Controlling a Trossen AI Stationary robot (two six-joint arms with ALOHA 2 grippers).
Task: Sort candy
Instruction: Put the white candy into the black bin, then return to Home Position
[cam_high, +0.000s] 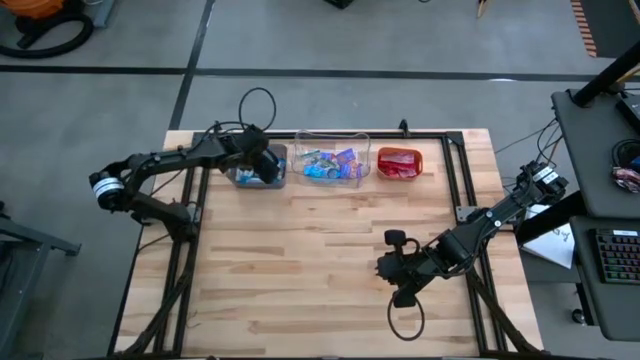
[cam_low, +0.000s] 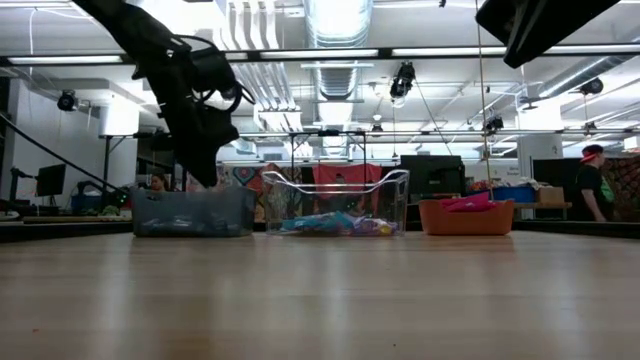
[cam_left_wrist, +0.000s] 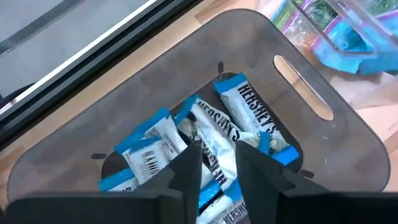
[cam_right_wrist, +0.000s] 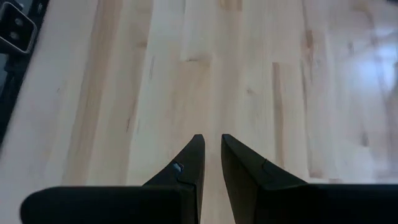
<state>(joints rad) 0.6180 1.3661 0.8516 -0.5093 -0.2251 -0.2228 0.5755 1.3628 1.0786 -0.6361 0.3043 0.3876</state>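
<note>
A: What do you see from your seat?

B: My right tool waits near me above the worktop, fingers a little apart, holding nothing.

A: And past it?

B: My left tool hangs over the grey bin, fingers apart, empty. Blue-and-white candy lies inside that bin.

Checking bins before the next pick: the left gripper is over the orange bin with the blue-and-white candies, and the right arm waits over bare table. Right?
Not quite. The left gripper is over the brown bin, not the orange one; the left wrist view shows the blue-and-white candies inside it. The orange bin sits at the other end of the row. The right gripper does wait over bare table.
</note>
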